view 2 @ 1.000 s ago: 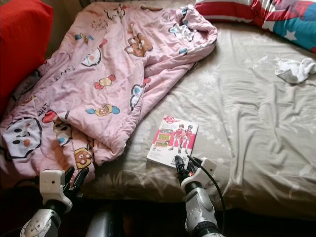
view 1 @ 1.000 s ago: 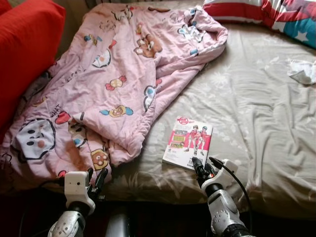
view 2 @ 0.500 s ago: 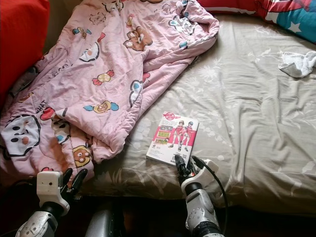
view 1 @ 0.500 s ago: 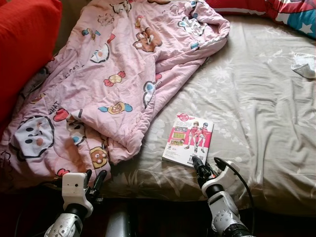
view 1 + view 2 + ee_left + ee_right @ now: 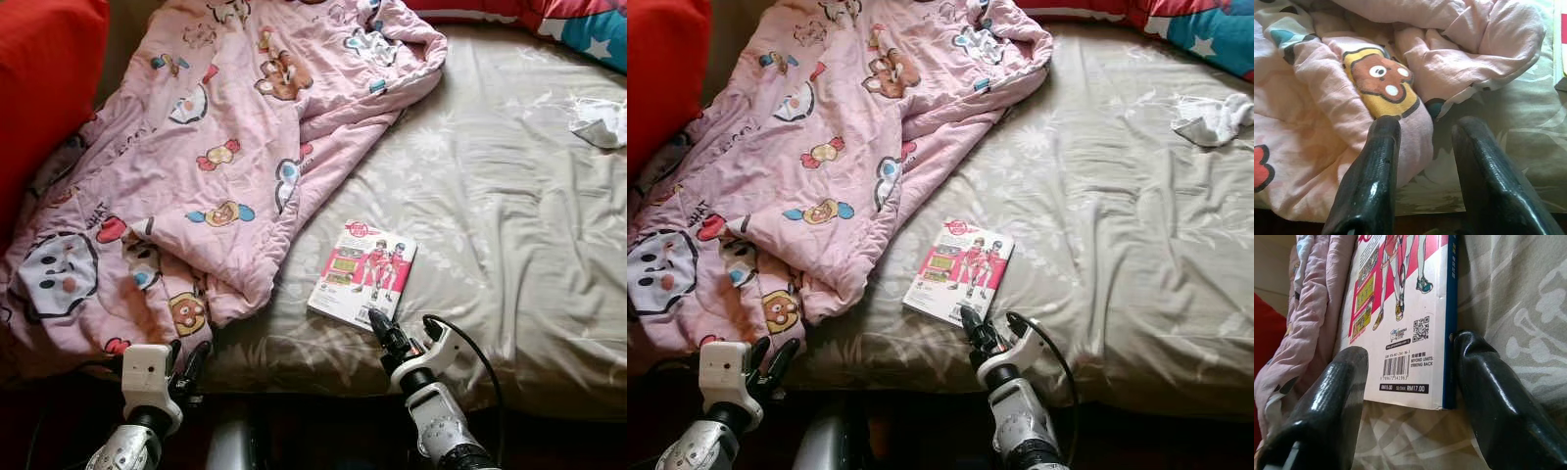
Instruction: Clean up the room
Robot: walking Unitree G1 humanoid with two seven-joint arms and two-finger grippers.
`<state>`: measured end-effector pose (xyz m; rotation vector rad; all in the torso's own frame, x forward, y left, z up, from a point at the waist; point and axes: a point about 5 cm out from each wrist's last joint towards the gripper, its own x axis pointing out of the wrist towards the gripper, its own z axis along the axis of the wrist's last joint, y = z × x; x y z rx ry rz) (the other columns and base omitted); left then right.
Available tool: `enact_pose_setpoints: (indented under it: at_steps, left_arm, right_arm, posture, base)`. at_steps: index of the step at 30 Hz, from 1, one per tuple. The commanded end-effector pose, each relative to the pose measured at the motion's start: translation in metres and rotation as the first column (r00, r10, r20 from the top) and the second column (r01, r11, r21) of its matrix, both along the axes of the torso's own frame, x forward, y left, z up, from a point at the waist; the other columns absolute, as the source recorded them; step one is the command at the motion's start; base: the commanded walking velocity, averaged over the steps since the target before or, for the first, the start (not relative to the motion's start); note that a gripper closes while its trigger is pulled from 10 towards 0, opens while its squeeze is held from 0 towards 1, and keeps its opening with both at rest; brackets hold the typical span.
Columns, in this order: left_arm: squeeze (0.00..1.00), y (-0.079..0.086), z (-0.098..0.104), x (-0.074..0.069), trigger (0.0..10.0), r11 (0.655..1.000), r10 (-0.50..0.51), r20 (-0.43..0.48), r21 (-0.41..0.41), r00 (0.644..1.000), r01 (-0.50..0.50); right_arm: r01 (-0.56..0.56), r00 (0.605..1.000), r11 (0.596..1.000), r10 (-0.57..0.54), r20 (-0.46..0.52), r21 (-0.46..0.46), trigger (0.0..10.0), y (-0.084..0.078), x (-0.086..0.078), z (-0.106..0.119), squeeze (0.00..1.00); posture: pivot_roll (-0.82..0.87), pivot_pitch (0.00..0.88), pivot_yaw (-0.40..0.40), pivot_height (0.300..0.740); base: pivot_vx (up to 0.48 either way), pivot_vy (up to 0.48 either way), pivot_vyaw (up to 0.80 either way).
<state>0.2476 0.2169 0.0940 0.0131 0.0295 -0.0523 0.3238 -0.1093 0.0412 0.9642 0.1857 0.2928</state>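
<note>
Bed (image 5: 509,245) with a grey-green floral sheet spans the frame before you, a pink cartoon-print blanket (image 5: 225,147) heaped over its left half. A paperback book (image 5: 362,272) with a pink-and-white illustrated cover lies flat on the sheet at lower centre, just beside the blanket's folded edge.

Your right gripper (image 5: 377,323) sits at the book's near edge, its two black fingers spread wide; in the right wrist view the fingers (image 5: 1484,396) stand on either side of the book's barcode corner, one by the blue spine, the other over the cover, and you cannot tell whether either pad touches it. Nothing is clamped.

Your left gripper (image 5: 191,357) hovers low at lower left, at the bed's front edge, its fingers (image 5: 1371,171) parted and empty, pointing at a bear motif on the bunched blanket.

A red cushion (image 5: 44,88) fills the upper left corner. A crumpled white cloth (image 5: 602,122) lies at the right edge, and a red, white and blue starred pillow (image 5: 578,24) sits at upper right.
</note>
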Motion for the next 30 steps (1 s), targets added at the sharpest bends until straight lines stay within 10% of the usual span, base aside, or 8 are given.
enact_pose_setpoints:
  at_steps: [1, 4, 5, 30]
  left_arm:
    - [0.00, 0.004, -0.004, -0.005, 10.0, 1.000, 0.005, -0.032, 0.024, 0.999, -0.004]
    - [0.00, 0.003, -0.004, -0.005, 10.0, 1.000, 0.002, -0.032, 0.023, 0.999, -0.002]
    - [0.00, 0.003, -0.004, -0.004, 10.0, 1.000, 0.002, -0.032, 0.023, 0.999, -0.001]
    - [0.00, -0.002, -0.006, 0.005, 10.0, 1.000, -0.011, -0.034, 0.012, 0.999, 0.012]
  right_arm:
    - [-0.102, 0.990, 0.994, 0.105, -0.096, 0.037, 2.5, 0.024, -0.018, -0.020, 0.00]
    - [-0.107, 0.989, 0.994, 0.109, -0.104, 0.032, 2.4, 0.024, -0.020, -0.022, 0.00]
    - [-0.107, 0.988, 0.994, 0.110, -0.109, 0.035, 0.0, 0.023, -0.020, -0.023, 0.00]
    - [-0.109, 0.991, 0.994, 0.110, -0.080, 0.014, 0.0, 0.020, -0.017, -0.019, 0.00]
  posture:
    - [0.13, 0.360, 0.114, 0.568]
    - [0.13, 0.360, 0.113, 0.568]
    - [0.13, 0.360, 0.113, 0.568]
    - [0.11, 0.326, 0.105, 0.568]
  base:
    - [0.000, 0.000, 0.00]
    - [0.000, 0.000, 0.00]
    - [0.000, 0.000, 0.00]
    - [0.000, 0.000, 0.00]
